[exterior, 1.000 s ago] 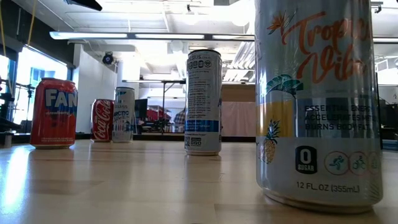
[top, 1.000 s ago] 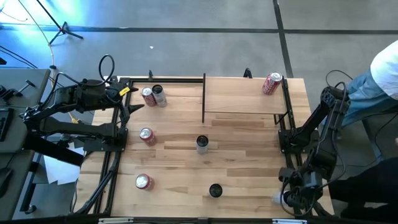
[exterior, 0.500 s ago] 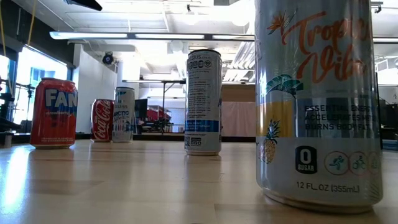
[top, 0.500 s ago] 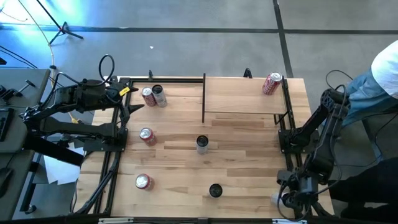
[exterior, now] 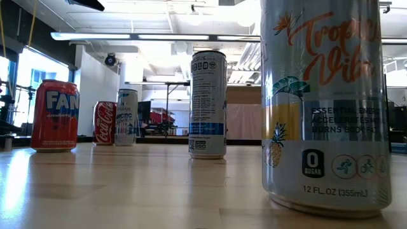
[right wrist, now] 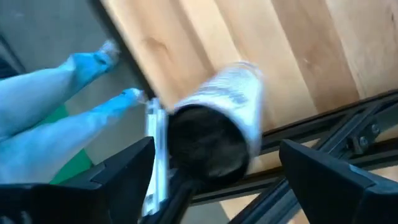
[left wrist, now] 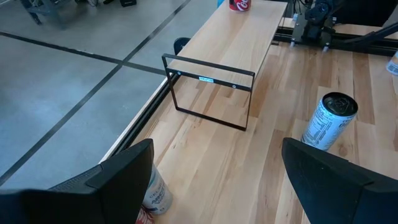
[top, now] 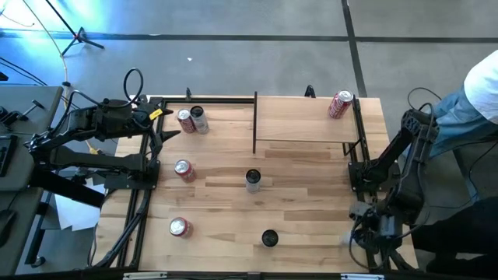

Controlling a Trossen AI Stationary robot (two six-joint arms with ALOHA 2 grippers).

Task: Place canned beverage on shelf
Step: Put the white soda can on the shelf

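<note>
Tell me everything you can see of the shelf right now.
The shelf is a pale wood board on a thin black metal frame, standing at the table's far edge, toward its right side. Its open black end frame rests on the tabletop. One red can stands upright at the shelf's far right corner. Nothing else touches it; both pincers are away.

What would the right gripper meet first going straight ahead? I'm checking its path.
Most likely the pale can standing upright at the table's corner, centred between the right gripper's open jaws. Depth is unclear, so how near is uncertain.
</note>
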